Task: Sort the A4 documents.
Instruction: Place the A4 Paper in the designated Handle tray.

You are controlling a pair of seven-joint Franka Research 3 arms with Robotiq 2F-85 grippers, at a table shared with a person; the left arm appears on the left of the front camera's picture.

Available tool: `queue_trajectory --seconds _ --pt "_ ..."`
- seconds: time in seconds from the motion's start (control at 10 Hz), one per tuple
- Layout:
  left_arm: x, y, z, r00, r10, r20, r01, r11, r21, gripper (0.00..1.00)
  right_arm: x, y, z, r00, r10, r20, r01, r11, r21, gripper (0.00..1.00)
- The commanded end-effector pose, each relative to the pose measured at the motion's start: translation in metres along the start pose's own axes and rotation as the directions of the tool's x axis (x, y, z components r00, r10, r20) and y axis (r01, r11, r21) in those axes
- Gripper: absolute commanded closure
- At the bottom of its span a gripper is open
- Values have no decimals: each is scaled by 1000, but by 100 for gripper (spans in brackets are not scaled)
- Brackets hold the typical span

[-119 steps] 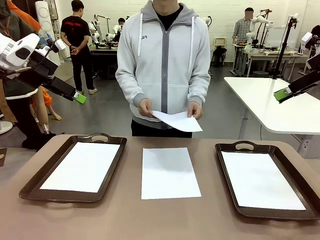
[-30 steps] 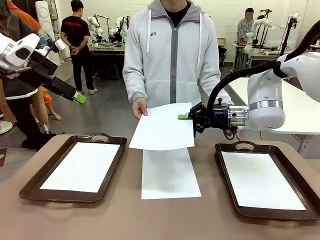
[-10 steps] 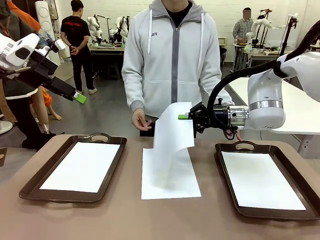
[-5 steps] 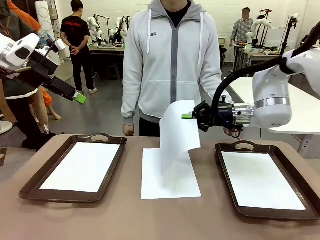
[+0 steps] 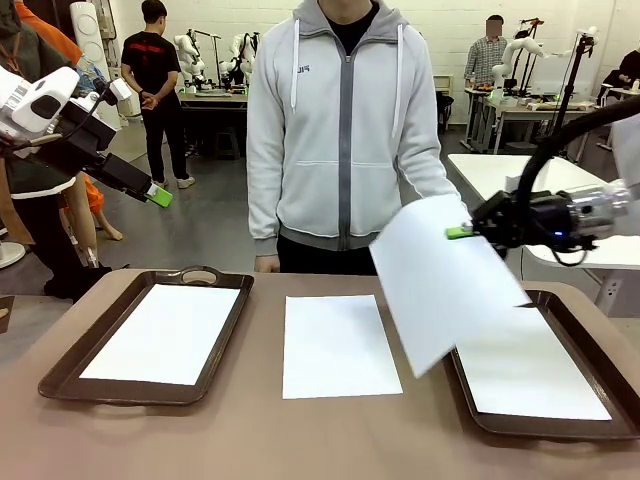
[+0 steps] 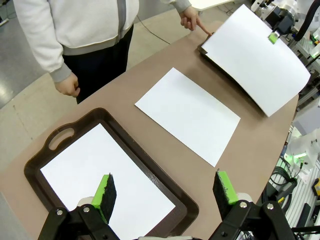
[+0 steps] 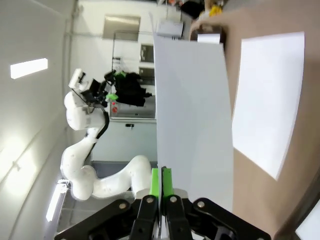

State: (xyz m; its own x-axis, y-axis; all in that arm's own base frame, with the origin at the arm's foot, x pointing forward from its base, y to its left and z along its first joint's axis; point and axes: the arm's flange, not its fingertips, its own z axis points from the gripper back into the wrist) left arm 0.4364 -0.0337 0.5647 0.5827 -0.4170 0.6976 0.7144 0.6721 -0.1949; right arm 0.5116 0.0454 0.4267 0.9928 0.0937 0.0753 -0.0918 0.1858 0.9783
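Several white A4 documents are in view. My right gripper (image 5: pixel 460 231) (image 7: pixel 161 182) is shut on the top edge of one sheet (image 5: pixel 438 282) (image 7: pixel 192 115), which hangs tilted in the air over the far-left part of the right brown tray (image 5: pixel 582 340). That tray holds another sheet (image 5: pixel 540 375). A third sheet (image 5: pixel 338 345) (image 6: pixel 187 115) lies flat on the table's middle. The left tray (image 5: pixel 90 340) (image 6: pixel 60 137) also holds a sheet (image 5: pixel 168 332) (image 6: pixel 100 175). My left gripper (image 5: pixel 158 195) (image 6: pixel 165 192) hovers open, high above the left tray, with nothing between its fingers.
A person in a grey hoodie (image 5: pixel 340 130) stands at the table's far edge, one hand (image 6: pixel 67 87) hanging by the left tray's far side, the other hand (image 6: pixel 192 20) at the right tray's far end. Bare brown table lies between the trays and along the near edge.
My right gripper has swung right with the sheet, from above the middle sheet to over the right tray. The person's hands have dropped. The left arm has not moved.
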Motion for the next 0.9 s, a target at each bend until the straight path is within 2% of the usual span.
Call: queue_trajectory --seconds 0.0,0.3,0.6,0.8 --pt "0 0 0 1000 -1 1 1 1000 -1 0 4 -10 27 993 -114 -30 114 993 10 99" --pt "0 0 0 1000 -1 1 1 1000 -1 0 -4 -54 56 982 -187 22 185 981 64 99" --pt "0 0 0 1000 -1 1 1 1000 -1 0 -24 -104 79 972 -232 -37 235 968 83 99" --pt "0 0 0 1000 -1 1 1 1000 -1 0 -39 -118 89 988 -149 -32 151 986 70 99"
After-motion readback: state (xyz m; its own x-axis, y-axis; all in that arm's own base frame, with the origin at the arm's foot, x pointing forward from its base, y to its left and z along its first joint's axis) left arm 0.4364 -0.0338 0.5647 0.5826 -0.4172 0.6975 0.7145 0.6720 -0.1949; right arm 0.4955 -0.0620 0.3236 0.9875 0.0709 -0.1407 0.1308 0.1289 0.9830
